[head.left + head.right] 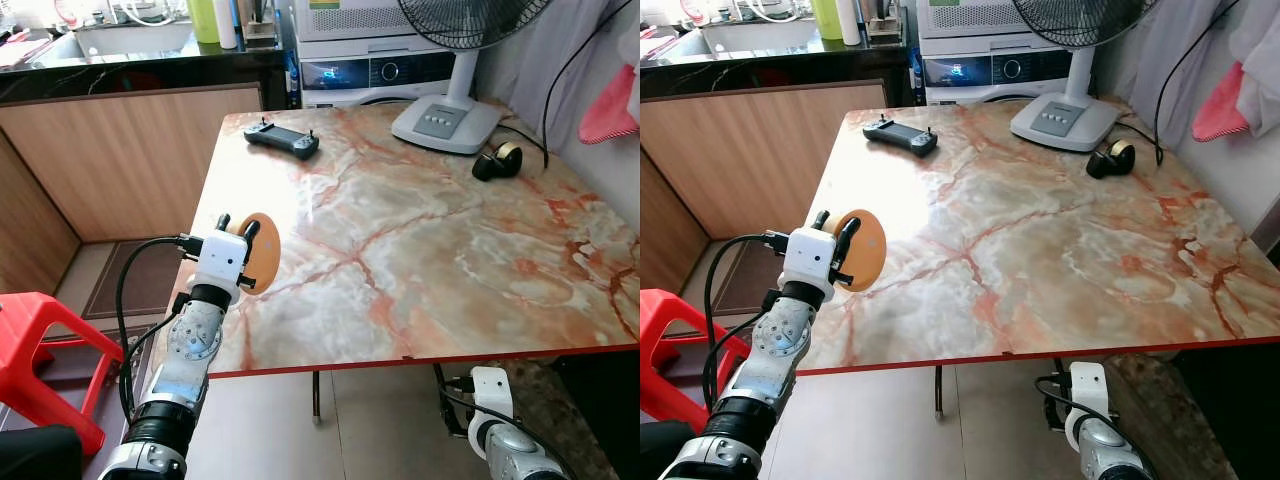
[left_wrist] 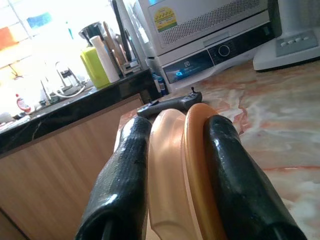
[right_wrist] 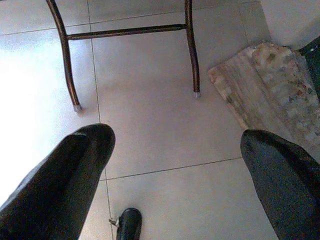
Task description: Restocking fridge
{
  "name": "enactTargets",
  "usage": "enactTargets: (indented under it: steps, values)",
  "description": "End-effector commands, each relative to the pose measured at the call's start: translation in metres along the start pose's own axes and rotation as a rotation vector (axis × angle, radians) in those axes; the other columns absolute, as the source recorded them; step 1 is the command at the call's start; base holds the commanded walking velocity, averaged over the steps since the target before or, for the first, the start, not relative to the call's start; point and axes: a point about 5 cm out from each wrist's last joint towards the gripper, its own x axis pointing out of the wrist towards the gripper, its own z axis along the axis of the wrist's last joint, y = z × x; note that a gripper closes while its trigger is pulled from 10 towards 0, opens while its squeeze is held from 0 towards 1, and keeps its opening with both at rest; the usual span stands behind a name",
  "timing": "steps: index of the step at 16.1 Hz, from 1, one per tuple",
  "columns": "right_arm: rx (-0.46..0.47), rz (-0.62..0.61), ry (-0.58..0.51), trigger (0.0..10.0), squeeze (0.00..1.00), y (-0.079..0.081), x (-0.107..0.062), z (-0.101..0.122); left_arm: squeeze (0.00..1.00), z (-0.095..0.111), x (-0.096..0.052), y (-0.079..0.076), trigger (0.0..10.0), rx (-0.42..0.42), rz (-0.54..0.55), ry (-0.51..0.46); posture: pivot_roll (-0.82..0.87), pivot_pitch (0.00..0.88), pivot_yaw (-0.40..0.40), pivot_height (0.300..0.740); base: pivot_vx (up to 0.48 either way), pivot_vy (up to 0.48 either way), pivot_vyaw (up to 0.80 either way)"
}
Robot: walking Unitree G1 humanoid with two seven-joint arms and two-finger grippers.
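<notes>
Gripping, head views: left gripper [image 1: 237,226] holds an orange disc [image 1: 262,252] upright over the marble desk [image 1: 430,250]'s near-left edge; controller [image 1: 282,137] and fan base [image 1: 446,122] far.
Left wrist view: jaws clamped on the disc's two stacked layers.
Right wrist view: right gripper [image 3: 175,175] hangs low, jaws wide, over the tiled floor [image 3: 150,135].

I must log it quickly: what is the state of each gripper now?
Left gripper: closed on an orange round object.
Right gripper: open, empty, hanging below the table.
</notes>
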Motion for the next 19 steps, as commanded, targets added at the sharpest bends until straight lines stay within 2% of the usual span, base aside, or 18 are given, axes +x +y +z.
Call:
enactTargets:
  steps: [1,5,13,19]
  values:
    - [0.006,-0.001,-0.007,10.0,0.0,0.0006,0.0001,0.0014,0.0,0.0062,0.0048,0.0055,10.0,0.016,0.021,-0.032,0.07,0.0,0.011,0.74,0.0,0.0,0.0]
    - [0.01,0.0,-0.004,10.0,0.0,0.0003,0.0002,0.0016,0.0,0.0079,0.0063,0.0058,10.0,0.015,0.029,-0.041,0.08,0.0,0.007,0.74,0.0,0.0,0.0]
    - [-0.004,0.007,0.008,10.0,0.0,0.0005,0.0003,0.0018,0.0,0.0091,0.0101,0.0092,10.0,0.0,0.033,-0.042,0.08,0.0,0.0,0.74,0.0,0.0,-0.8]
    - [-0.008,0.012,0.012,10.0,0.0,0.001,0.0003,0.0013,0.0,0.0117,0.0118,0.011,10.0,0.037,0.025,-0.057,0.08,0.0,0.0,0.74,0.0,0.0,-0.8]
